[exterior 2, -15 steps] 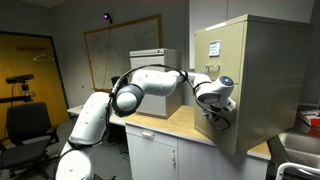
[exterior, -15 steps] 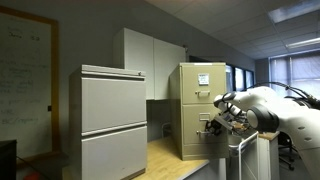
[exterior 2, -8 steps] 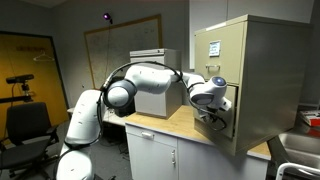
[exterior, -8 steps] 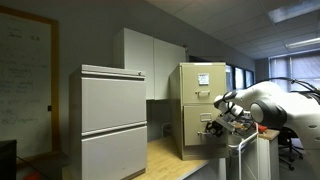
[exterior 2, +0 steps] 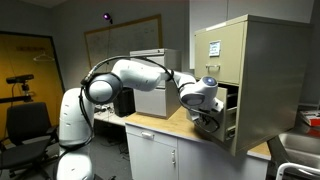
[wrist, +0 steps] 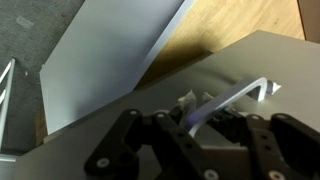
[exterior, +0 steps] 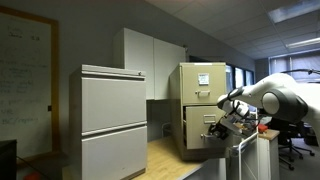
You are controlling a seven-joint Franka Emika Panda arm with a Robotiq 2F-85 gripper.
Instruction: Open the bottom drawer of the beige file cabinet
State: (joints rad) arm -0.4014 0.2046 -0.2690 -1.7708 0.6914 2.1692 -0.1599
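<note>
Holding the bottom drawer (wrist: 285,60) partly open, we are gripping its silver handle (wrist: 245,92), clamped in the claw (wrist: 200,125).

Whiteboard (exterior 2: 108,45), pale grey cabinet (exterior: 113,115), dim windows (exterior: 301,62)

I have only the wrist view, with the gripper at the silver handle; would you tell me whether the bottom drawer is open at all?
Observer: Yes. In an exterior view the bottom drawer stands partly out of the beige file cabinet, with a dark gap behind its front.
Operator: Thank you. Is the top drawer shut?
Observer: Yes, the top drawer, which bears the white paper, sits flush.
Operator: What does the cabinet stand on?
Observer: A wooden countertop.
</note>
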